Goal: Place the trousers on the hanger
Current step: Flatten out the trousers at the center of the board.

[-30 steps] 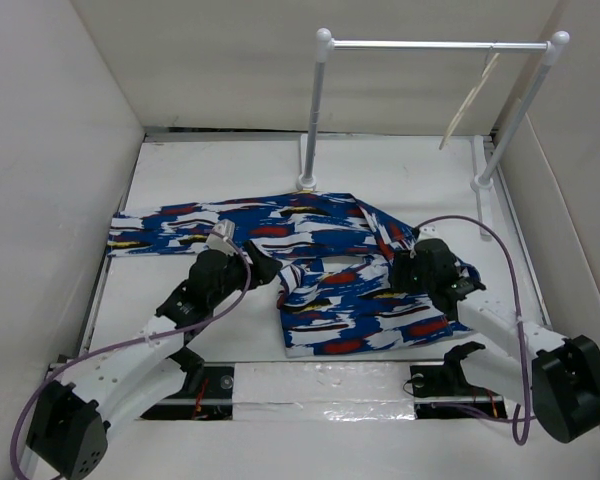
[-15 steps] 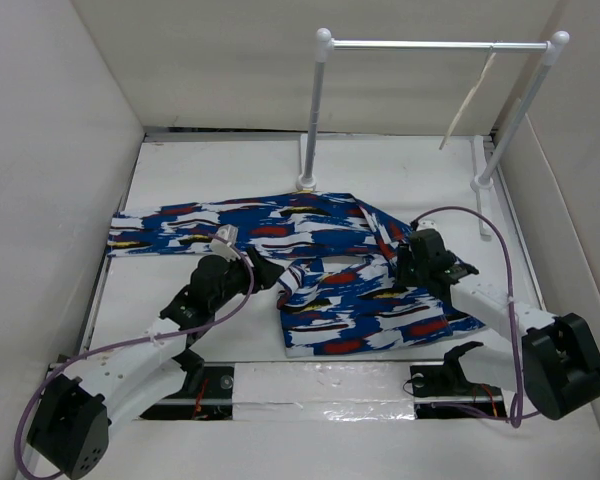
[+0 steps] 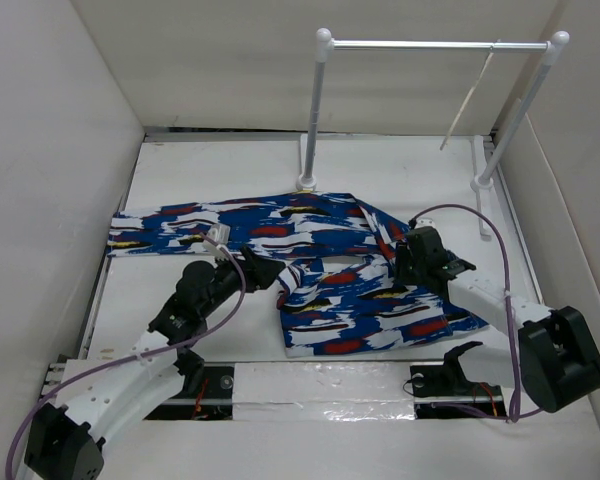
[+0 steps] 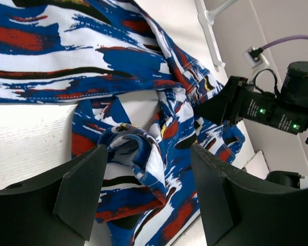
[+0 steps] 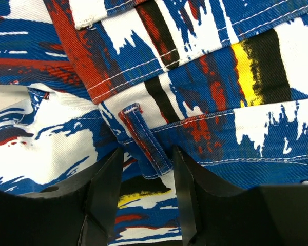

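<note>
Left arm has drawn back toward its base, and the right has edged in. The trousers (image 3: 280, 225), in blue, white and red print, sprawl crumpled across the surface (image 3: 200, 170). Left claw (image 4: 146, 159) is spread wide short of a bunched fold. Right claw (image 5: 146, 154) sits half-spread astride a belt loop, and I cannot tell if it pinches.

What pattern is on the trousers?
Abstract blue, white, red, black and yellow print; the trousers show best in the right wrist view.

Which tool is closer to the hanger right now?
Right. The right tool is on the trousers, below-left of the hanger; the left tool is farther left, mid-table.
</note>
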Controlling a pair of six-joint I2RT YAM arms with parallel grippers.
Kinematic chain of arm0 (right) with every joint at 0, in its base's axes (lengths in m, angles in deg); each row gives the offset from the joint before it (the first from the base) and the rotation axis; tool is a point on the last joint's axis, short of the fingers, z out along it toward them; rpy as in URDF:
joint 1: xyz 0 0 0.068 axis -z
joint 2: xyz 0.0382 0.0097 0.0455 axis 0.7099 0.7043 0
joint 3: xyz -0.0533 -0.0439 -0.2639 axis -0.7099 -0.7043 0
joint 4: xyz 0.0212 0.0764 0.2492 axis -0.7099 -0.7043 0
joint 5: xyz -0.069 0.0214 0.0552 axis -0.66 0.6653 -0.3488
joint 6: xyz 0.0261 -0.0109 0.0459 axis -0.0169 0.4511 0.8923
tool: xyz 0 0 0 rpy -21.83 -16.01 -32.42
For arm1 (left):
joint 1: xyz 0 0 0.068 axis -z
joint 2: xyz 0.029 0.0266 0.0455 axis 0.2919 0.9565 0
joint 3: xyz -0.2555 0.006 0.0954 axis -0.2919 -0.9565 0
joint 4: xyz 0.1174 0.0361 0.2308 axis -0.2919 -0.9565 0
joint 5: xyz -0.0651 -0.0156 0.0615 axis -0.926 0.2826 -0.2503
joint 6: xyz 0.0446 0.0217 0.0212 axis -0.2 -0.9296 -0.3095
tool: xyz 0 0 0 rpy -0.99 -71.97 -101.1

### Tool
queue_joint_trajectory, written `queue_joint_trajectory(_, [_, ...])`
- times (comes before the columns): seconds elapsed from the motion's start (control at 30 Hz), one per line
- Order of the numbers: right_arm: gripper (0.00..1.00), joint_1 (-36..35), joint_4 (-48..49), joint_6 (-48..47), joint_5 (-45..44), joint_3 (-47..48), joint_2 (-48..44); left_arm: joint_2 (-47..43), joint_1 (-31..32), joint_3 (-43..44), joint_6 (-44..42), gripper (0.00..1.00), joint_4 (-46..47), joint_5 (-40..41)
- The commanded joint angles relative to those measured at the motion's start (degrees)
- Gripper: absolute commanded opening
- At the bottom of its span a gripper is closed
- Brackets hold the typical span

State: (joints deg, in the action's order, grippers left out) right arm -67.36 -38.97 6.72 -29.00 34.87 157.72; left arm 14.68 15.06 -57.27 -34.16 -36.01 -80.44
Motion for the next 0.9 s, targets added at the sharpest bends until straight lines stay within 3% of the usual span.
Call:
queue_joint_trajectory(0.0, [0.49,0.25,0.58,-0.76,-1.46,2.64,0.42,1.57,-0.21,0.34,-0.87,0.63,0.32,-2.70])
queue_joint_trajectory(0.37, [0.20,0.25,1.45,-0.76,-1.19,3.69,2.18,12.92,-0.21,-0.19,-1.05,0.61,9.54,-7.44])
queue_joint_trajectory(0.47, [0.09,0.25,1.72,-0.94,-1.19,3.78,2.44,13.89,-0.21,-0.01,-1.49,0.57,10.42,-7.18])
queue_joint_trajectory(0.5, [0.00,0.25,1.72,-0.94,-1.28,4.04,2.27,14.15,-0.21,0.07,-1.49,0.46,10.25,-7.00])
queue_joint_trajectory(0.53, [0.00,0.25,1.72,-0.85,-1.45,4.31,2.09,14.07,-0.21,0.16,-1.40,0.35,10.07,-6.65])
queue_joint_trajectory(0.57, [0.00,0.25,1.89,-0.76,-1.80,4.83,1.31,13.37,-0.21,0.08,-1.14,0.15,9.46,-5.26])
queue_joint_trajectory(0.63, [0.00,0.95,2.24,-0.85,-1.98,5.71,0.16,11.97,-0.21,0.51,-0.88,0.00,7.80,-3.58])
queue_joint_trajectory(0.87, [0.00,10.43,6.02,-1.29,-3.91,11.94,-2.30,-0.68,-0.21,6.57,-1.05,0.00,-8.71,9.40])
